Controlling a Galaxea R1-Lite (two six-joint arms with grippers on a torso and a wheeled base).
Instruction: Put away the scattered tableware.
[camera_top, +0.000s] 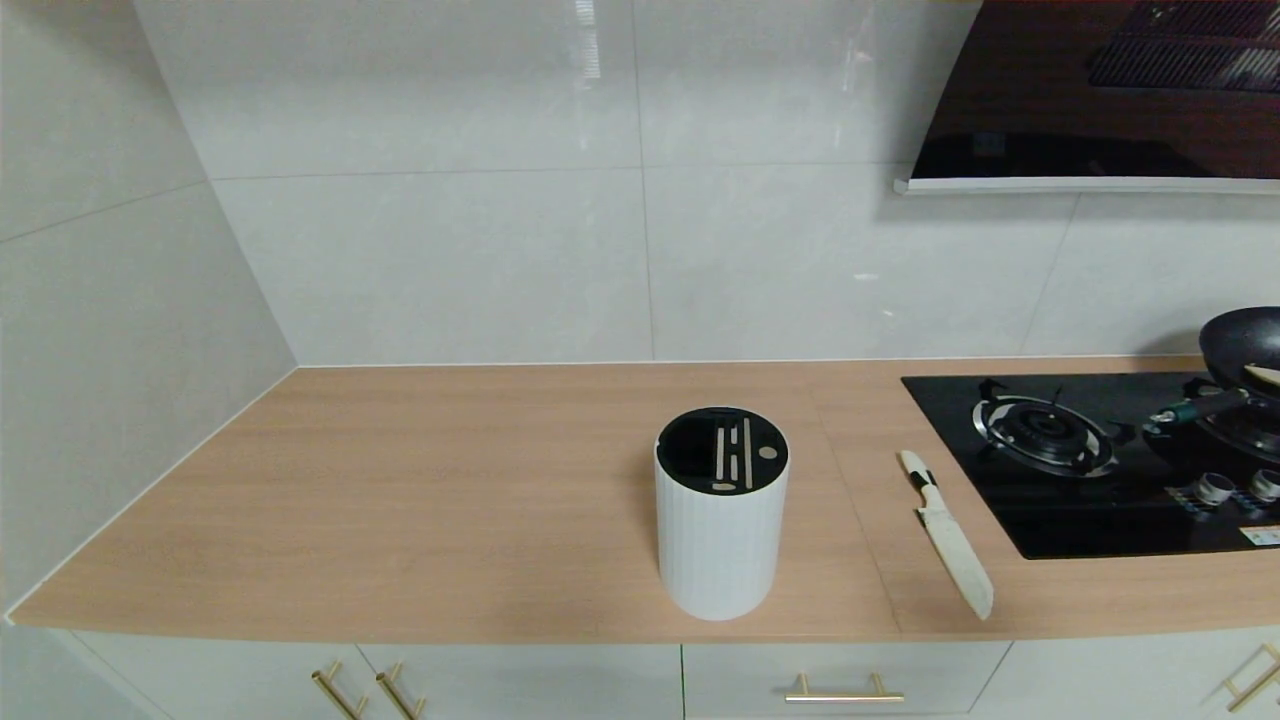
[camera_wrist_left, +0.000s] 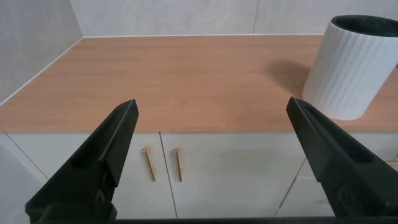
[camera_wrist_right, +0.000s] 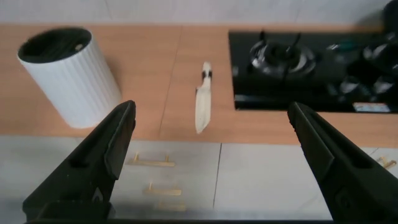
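Your left gripper (camera_wrist_left: 211, 106) has its fingers spread wide with nothing between them, and it sits out past the front edge of the tabletop (camera_wrist_left: 186, 74), over the cabinet doors (camera_wrist_left: 217, 174). Ahead of it and off toward your right arm's side stands the white ribbed holder (camera_wrist_left: 351, 68), upright on the tabletop.

Your right gripper (camera_wrist_right: 211, 106) is also wide apart and holds nothing, likewise short of the tabletop's front edge. Almost straight ahead of it, in line with the gap between its fingers, the knife (camera_wrist_right: 203, 99) lies flat on the tabletop. Its blade tip points back toward the gripper and its handle points away toward the wall. The holder is ahead of this gripper on its left-arm side, well apart from the knife. The black hob (camera_wrist_right: 311, 68) is ahead on the other side, near the knife but not touching it.
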